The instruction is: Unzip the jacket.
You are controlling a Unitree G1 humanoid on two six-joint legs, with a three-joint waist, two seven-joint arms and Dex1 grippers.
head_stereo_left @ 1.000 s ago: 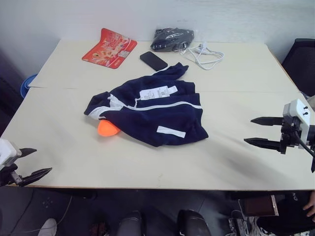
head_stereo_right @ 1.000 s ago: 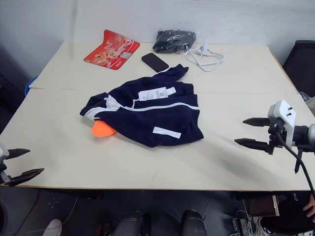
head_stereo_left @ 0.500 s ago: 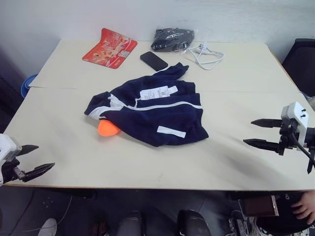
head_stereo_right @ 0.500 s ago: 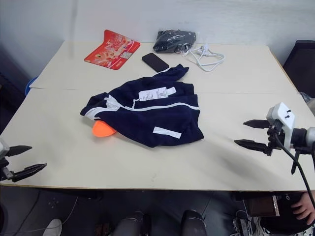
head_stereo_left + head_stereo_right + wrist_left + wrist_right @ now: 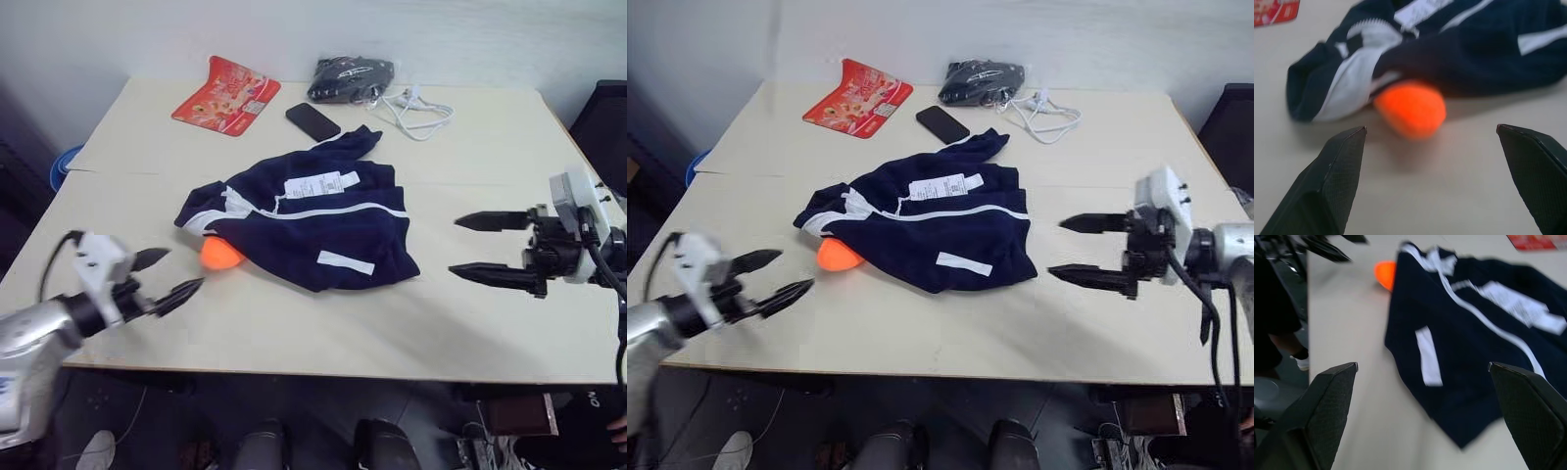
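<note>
Jacket [image 5: 312, 227] zipped shut, untouched, mid-table; unzipping not yet begun.

White zipper [image 5: 333, 211] closed across the navy front, paper tag [image 5: 317, 184] near the collar, orange object [image 5: 221, 255] poking out beneath at the left. Left gripper [image 5: 168, 277] spread wide, empty, near-left of the collar end; right gripper [image 5: 495, 248] likewise spread, empty, off the right hem. All of the pull left to do, judging by this.
</note>
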